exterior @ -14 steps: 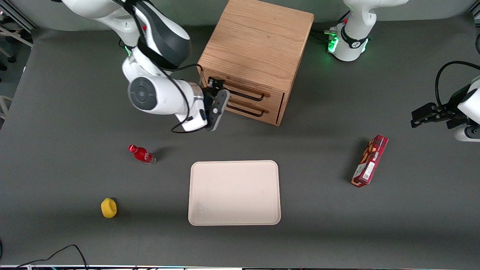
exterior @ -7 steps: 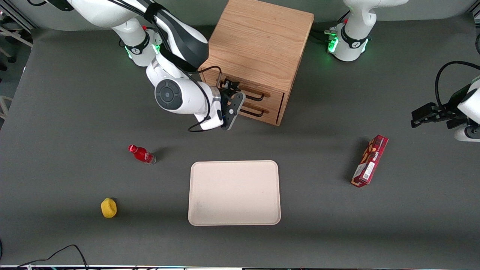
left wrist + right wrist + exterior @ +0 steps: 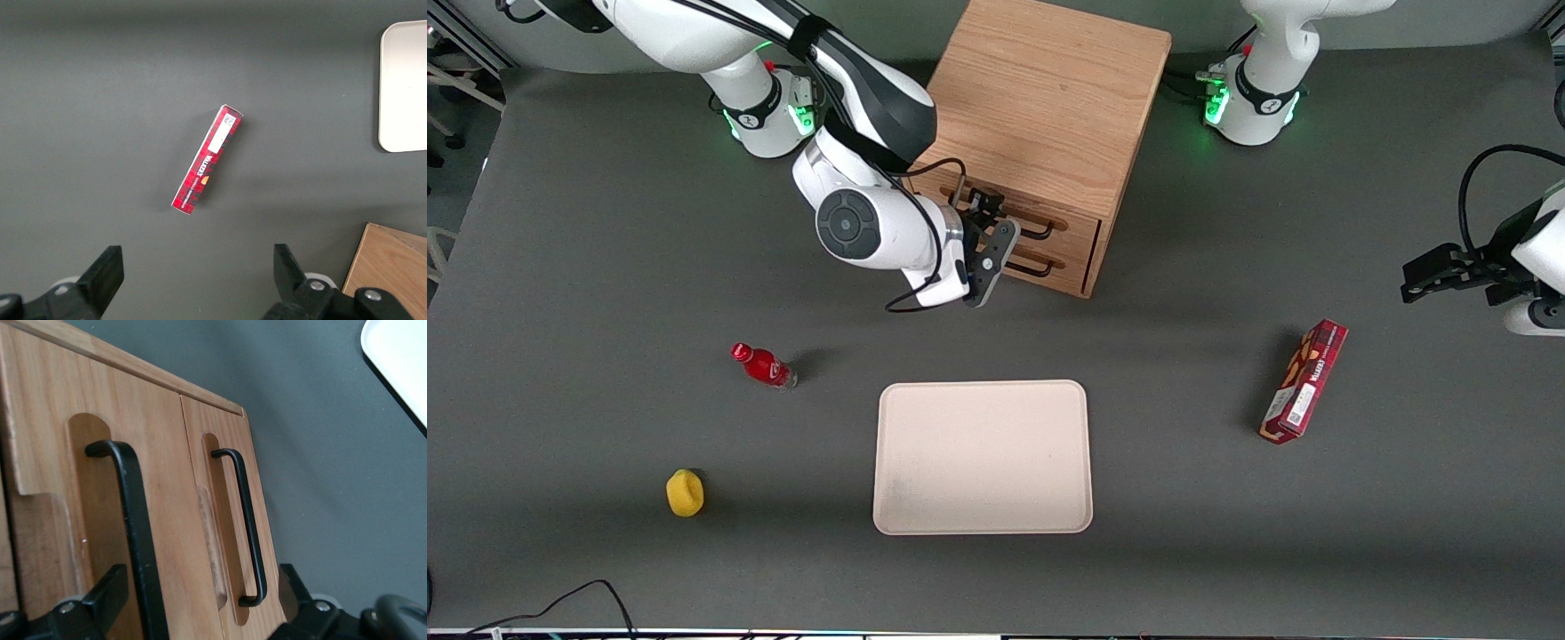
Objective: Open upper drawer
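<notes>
The wooden cabinet (image 3: 1040, 98) stands farther from the front camera than the tray, its two drawers facing the camera. The upper drawer (image 3: 1074, 229) is shut, with its black wire handle (image 3: 1039, 228) under a wooden strip. My right gripper (image 3: 996, 222) is open, close in front of the drawer fronts at the handles' working-arm end. In the right wrist view the upper drawer (image 3: 163, 493) and its handle (image 3: 137, 527) are near. The lower drawer's handle (image 3: 248, 527) is beside them. Both handles show between my gripper's (image 3: 203, 600) spread fingers (image 3: 110, 590). It holds nothing.
A cream tray (image 3: 983, 458) lies nearer the front camera than the cabinet. A red bottle (image 3: 763, 365) and a yellow object (image 3: 685, 492) lie toward the working arm's end. A red box (image 3: 1304, 380) lies toward the parked arm's end and shows in the left wrist view (image 3: 207, 159).
My right arm has swung toward the cabinet. The gripper has moved along the drawer fronts toward the parked arm's end and now sits over the handles. The drawers have not moved.
</notes>
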Robot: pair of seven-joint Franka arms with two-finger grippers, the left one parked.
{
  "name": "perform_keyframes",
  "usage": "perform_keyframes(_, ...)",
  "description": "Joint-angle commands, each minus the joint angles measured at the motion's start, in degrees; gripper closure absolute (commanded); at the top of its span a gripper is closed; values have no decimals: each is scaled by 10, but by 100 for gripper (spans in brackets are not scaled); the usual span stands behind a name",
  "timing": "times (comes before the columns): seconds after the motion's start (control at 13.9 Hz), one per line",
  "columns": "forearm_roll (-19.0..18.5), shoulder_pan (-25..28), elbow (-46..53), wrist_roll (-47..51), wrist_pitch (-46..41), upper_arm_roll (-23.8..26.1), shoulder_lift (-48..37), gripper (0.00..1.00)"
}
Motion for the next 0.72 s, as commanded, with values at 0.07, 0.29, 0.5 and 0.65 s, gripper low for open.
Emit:
perform_keyframes(0.07, -38, 1, 10, 17, 27, 5, 25, 0)
perform_keyframes(0.29, -60, 0, 39, 18, 28, 4, 51, 0)
perform_keyframes(0.5, -79, -2, 78, 19, 24, -1, 77, 0)
perform_keyframes(0.65, -80, -4, 98, 18, 20, -6, 89, 0)
